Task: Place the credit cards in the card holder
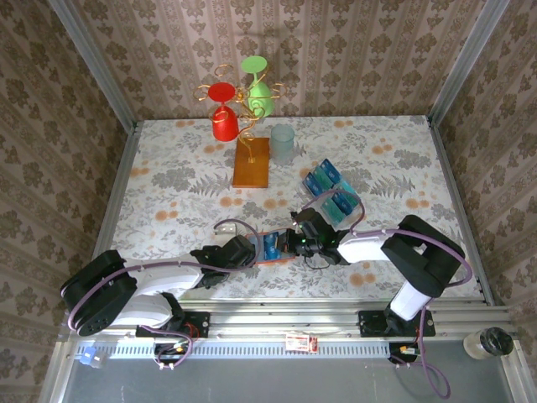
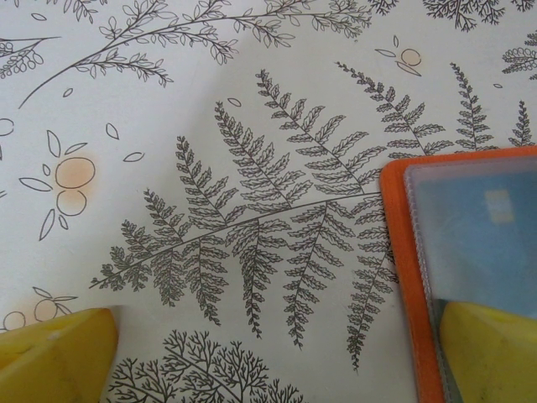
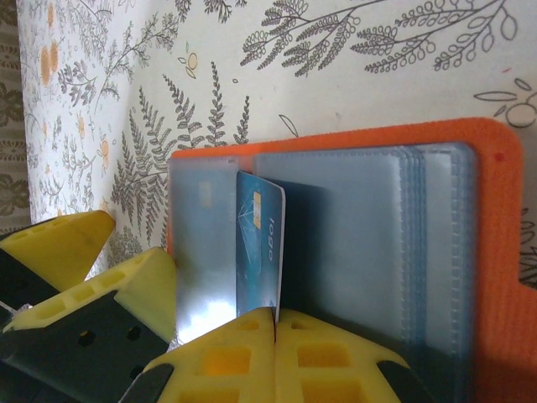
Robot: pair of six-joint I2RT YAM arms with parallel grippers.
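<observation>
One sleeved card (image 2: pixel 497 220), pale with a chip mark, appears to sit already behind the clear pocket at the left edge of the card holder (image 3: pixel 495 277). The card holder lies open and flat on the desk (image 1: pixel 168 193), between the two hands. A second, the blue card (image 3: pixel 258 243), stands on its long edge over the card holder's pockets, its left edge already tucked into the left clear pocket. The rest of the credit cards (image 1: pixel 332 191) lie in a loose blue and teal cluster beyond the card holder and to its right, well apart from it; their exact count cannot be read from above.

Judgement: the task is at an early stage, with roughly one card stowed, one in hand and the bulk outstanding.

Right hand (image 3: pixel 275 323): fingers pressed together with no gap, pinching the near end of the blue card directly above the card holder's middle pockets. The grip looks marginal, being at the card's very edge.

Left hand (image 2: pixel 277 336): spread to its full width at the card holder's left side. One finger (image 2: pixel 491 348) rests on the left pocket of the card holder, seemingly pinning it flat. The other finger (image 2: pixel 50 357) sits over bare desk, clear of the card holder. It holds nothing
</observation>
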